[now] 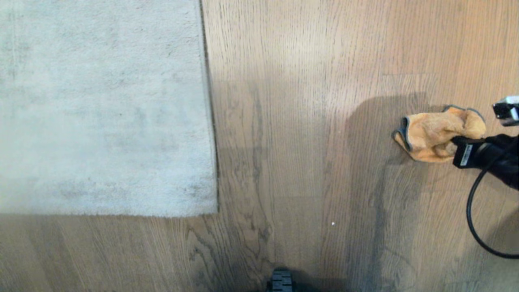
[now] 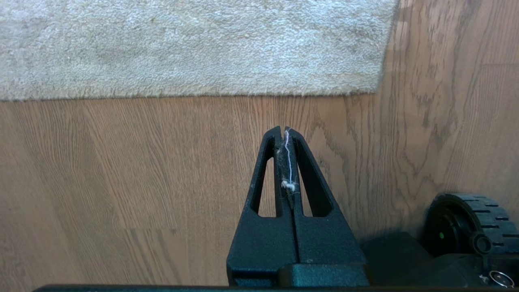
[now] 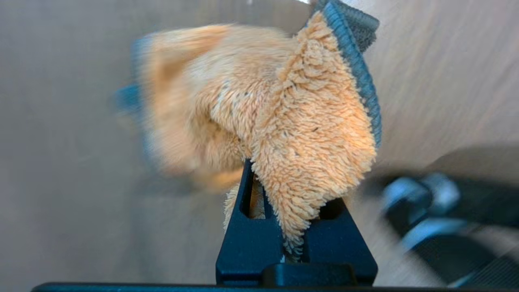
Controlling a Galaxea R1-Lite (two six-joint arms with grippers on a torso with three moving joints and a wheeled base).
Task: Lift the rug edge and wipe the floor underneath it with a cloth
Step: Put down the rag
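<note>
At the right edge of the head view, the right gripper (image 1: 456,146) clamped a fluffy orange cloth (image 1: 436,136) above the floor (image 1: 304,121). The rug edge (image 1: 211,121) lay flat at upper left. The left gripper (image 2: 284,134) was closed, empty.

A broad stretch of bare floor (image 1: 292,121) lies between the rug edge (image 1: 211,121) and the right claw (image 1: 454,148), clamped on the orange cloth (image 1: 434,136) — open passage. The rug lies flat. Near its corner sits a black wheel (image 1: 281,280) — well apart from both.
</note>
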